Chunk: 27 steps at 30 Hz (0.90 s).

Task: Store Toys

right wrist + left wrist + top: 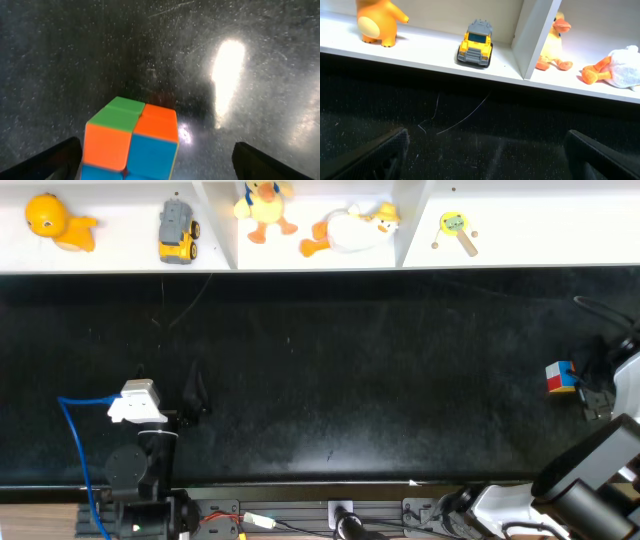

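Cube (561, 377) on counter (350, 380), well apart from shelf (300, 264), toward its right end. Right pincer (156, 150) open, cube ungripped. Centre on opposite flat faces, close squarely. Left pincer (486, 134) open, facing shelf.

To me the table top (350, 360) looks black, mostly matt and slightly rough, with fine pale scratches and specks. Near the right wrist it reflects a bright glare, so there it seems half glossy. The cube (131, 140) looks like smooth plastic with a soft shine. The shelf (430, 52) is white, smooth and matt. The truck (476, 42) looks like hard plastic. The orange figure (377, 22) is smooth, maybe rubber or plastic. The yellow duck (553, 45) and the white duck (620, 67) are fuzzy plush cloth.
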Motion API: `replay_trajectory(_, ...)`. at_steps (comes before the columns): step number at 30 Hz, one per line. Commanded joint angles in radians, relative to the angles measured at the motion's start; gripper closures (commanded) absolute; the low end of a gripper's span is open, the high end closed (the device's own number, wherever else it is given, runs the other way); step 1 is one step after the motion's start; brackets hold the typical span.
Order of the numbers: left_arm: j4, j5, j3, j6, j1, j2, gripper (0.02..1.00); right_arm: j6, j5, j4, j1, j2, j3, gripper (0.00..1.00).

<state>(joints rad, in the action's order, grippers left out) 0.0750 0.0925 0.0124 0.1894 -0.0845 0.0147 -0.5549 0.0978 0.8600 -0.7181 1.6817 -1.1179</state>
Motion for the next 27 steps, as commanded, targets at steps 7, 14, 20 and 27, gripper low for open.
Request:
replay_trajectory(7,0.001,-0.009,-0.005,0.021,0.007,-0.012,0.02,-0.01,0.021,-0.036,0.01,0.079,0.005,0.11)
replay_trajectory(14,0.001,-0.009,-0.005,0.021,0.007,-0.012,0.02,-0.007,0.055,-0.056,0.068,0.097,0.005,0.148)
replay_trajectory(20,0.001,-0.009,-0.005,0.021,0.007,-0.012,0.02,-0.007,0.113,-0.072,0.125,0.097,0.005,0.215)
replay_trajectory(27,0.001,-0.009,-0.005,0.021,0.007,-0.012,0.02,-0.007,0.113,-0.071,0.131,0.097,0.005,0.389)
